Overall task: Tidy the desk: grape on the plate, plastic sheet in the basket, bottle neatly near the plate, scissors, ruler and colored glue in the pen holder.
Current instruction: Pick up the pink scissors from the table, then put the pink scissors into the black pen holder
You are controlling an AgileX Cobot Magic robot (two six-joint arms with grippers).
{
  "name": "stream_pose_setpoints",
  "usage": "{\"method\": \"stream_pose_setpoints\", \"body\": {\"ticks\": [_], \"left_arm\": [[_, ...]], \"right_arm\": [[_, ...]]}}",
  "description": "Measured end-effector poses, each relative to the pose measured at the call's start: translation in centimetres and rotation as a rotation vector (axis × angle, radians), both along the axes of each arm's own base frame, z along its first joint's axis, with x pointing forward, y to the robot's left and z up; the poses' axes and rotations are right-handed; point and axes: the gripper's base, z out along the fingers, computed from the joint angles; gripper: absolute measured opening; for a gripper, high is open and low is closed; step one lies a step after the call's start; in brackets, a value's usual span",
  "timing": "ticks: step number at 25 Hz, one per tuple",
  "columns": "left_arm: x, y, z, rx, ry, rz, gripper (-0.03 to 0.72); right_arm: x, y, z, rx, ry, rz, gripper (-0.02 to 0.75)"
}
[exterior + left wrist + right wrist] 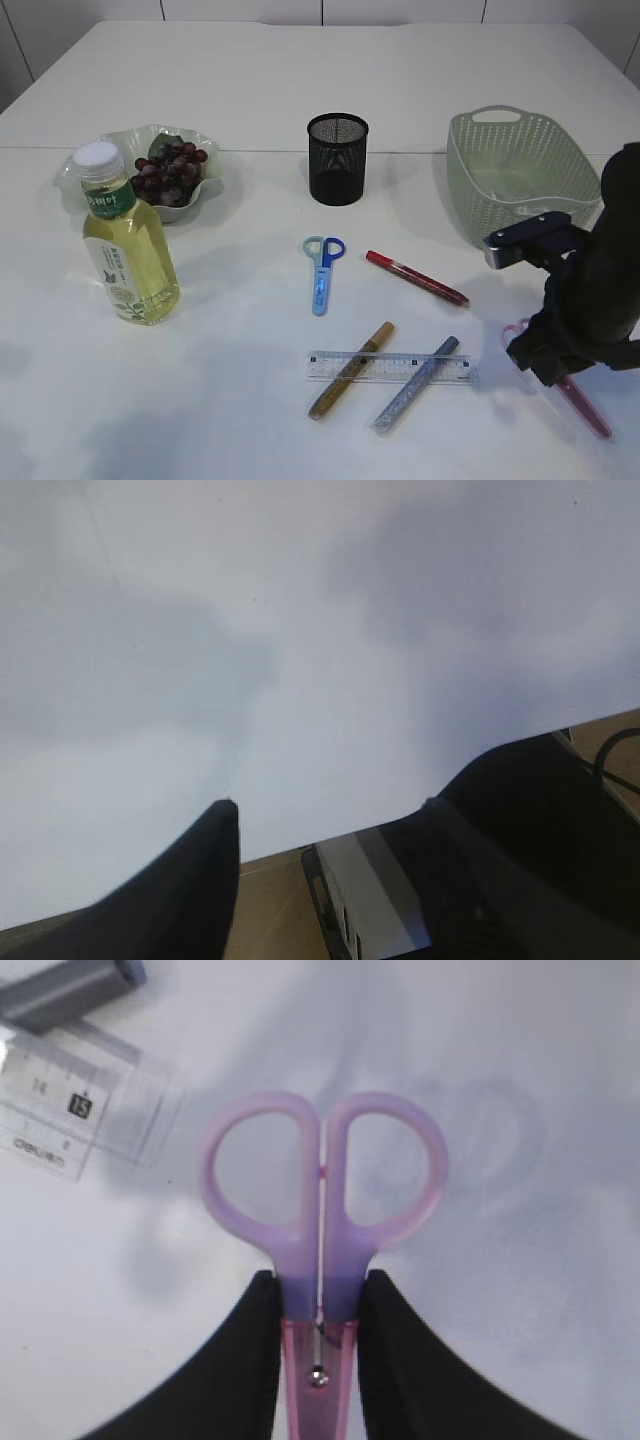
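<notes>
The left edge of the bench (250, 70) is taken up by the bottle (127, 240), stood upright just in front of the plate (205, 185), where the grapes (168, 172) are already piled. Plenty of bare room is left in front of it. The left gripper (330, 825) is only seen from its wrist view, fingers (205, 880) spread over bare bench by its edge.

Mid-bench, the pen holder (337, 158) is set behind the blue scissors (322, 270), with the red glue (416, 277) beside them. Nearer the front, the ruler (392, 366) is laid under the gold glue (351, 369) and silver glue (417, 383).

On the right, the basket (522, 170) is parked. Below it, pink scissors (322, 1210) are pinched just under the closed handle loops by the right gripper (318, 1305).
</notes>
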Motion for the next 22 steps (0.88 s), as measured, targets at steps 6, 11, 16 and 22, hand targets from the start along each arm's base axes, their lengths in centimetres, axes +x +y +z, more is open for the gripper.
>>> {"method": "stream_pose_setpoints", "body": {"ticks": [6,11,16,22], "left_arm": [[0.0,0.0,0.0,0.000,-0.002,0.000,0.415],[0.0,0.0,0.0,0.000,-0.002,0.000,0.415],[0.0,0.0,0.0,0.000,-0.002,0.000,0.415],[-0.1,0.0,0.0,0.002,0.009,-0.001,0.415]], "right_arm": [[1.8,0.7,3.1,0.051,-0.050,-0.019,0.197],[4.7,2.3,6.9,0.188,-0.168,-0.053,0.197],[7.6,4.0,11.6,0.354,-0.312,-0.054,0.196],[11.2,5.3,14.7,0.448,-0.430,-0.029,0.196]]}}
